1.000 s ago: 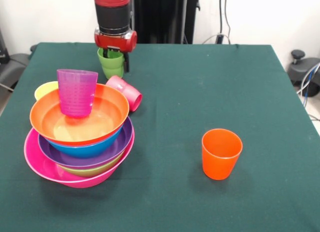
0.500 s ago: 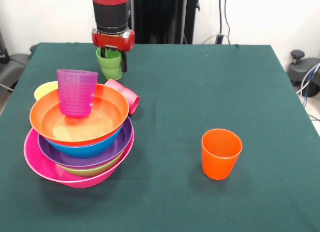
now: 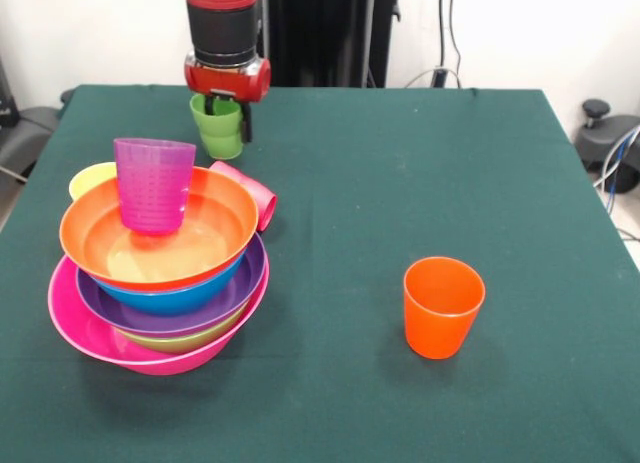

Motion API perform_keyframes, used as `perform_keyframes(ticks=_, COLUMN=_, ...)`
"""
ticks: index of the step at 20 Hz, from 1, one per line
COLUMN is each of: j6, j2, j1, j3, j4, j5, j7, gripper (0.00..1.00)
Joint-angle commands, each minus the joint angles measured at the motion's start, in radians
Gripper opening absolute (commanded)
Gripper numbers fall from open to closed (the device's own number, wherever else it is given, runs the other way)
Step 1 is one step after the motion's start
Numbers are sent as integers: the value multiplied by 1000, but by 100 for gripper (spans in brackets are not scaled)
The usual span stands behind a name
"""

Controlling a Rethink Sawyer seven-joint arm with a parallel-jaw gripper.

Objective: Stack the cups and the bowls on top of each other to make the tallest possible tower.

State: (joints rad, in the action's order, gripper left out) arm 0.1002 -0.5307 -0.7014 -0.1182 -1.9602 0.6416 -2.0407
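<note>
The tower stands at the near left of the green desk: pink bowl as base, then green, purple, blue and orange bowl, with the purple cup on top. Behind it lies a pink-red cup and a yellow cup. The hand is clamped on the green cup at the far left. The orange cup stands well apart, near right.

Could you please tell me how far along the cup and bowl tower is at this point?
Done: the bowls are nested, orange on top, with the purple cup standing in it. In hand: the gripper holds the green cup. Left: that one, the orange cup, the toppled pink cup and the yellow cup behind the pile.
</note>
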Motion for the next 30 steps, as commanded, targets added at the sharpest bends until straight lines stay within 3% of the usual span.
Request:
perform_keyframes(ticks=1, j6=-2, j2=1, j1=49, j3=-24, j4=38, j5=34, j7=-33, gripper=0)
perform_keyframes(ticks=15, j6=14, j2=-3, j1=47, j3=-33, j4=41, j5=28, j7=-20, gripper=0)
perform_keyframes(ticks=20, j6=41, j2=-36, j1=47, j3=-52, j4=30, j5=7, j7=-17, gripper=0)
perform_keyframes(ticks=25, j6=160, j2=-137, j1=26, j3=-127, j4=-5, j5=-60, j7=23, gripper=0)
perform_keyframes(ticks=30, j6=316, j2=-307, j1=9, j3=-176, j4=-69, j5=-162, j7=63, gripper=0)
